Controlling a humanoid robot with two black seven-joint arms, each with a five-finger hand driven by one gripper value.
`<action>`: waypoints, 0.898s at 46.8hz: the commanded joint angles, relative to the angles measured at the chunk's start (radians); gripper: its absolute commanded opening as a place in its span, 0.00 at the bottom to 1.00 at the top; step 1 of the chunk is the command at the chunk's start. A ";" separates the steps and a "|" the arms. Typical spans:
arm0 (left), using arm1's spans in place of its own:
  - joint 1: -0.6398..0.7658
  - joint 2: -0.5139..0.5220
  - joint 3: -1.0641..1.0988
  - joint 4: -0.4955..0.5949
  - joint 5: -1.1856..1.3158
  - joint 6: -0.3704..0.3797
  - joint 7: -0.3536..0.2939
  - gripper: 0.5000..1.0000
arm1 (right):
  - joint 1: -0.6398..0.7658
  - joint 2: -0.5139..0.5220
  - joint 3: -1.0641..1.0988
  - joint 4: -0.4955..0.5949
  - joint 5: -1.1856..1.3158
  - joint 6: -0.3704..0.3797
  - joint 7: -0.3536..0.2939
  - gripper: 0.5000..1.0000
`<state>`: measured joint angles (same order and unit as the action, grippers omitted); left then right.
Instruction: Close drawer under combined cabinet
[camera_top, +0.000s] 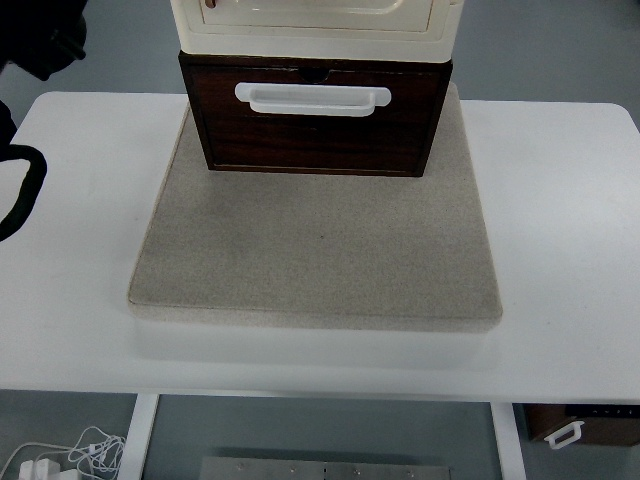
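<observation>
A dark brown drawer (316, 125) with a white bar handle (312, 98) sits under a cream cabinet (315, 22) at the top centre of the top view. The drawer front faces me, and a thin dark strip of its top edge shows just ahead of the cream cabinet. No hand is at the drawer or its handle. A black shape (40, 40) fills the top left corner, possibly part of the left arm; no fingers show. Nothing of the right arm is in view.
The cabinet stands at the far edge of a square grey mat (315, 260) on a white table (560, 230). A black loop (22, 190) curves in at the left edge. Below the table lie white cables (70, 455) and a small brown box (585, 425).
</observation>
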<state>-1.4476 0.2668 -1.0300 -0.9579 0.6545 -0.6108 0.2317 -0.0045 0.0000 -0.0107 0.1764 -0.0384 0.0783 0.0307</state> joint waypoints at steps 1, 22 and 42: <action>-0.002 0.003 -0.073 0.024 -0.001 0.000 -0.035 1.00 | 0.000 0.000 0.000 0.000 0.000 0.000 0.000 0.90; -0.043 0.054 -0.177 0.220 -0.183 0.453 -0.195 1.00 | 0.000 0.000 0.000 0.000 0.000 0.000 0.000 0.90; -0.033 0.137 -0.162 0.614 -0.456 0.600 -0.170 1.00 | 0.000 0.000 0.000 0.000 0.000 0.000 0.000 0.90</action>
<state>-1.4827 0.3897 -1.1945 -0.3991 0.2533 -0.0082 0.0483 -0.0053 0.0000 -0.0108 0.1764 -0.0384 0.0783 0.0306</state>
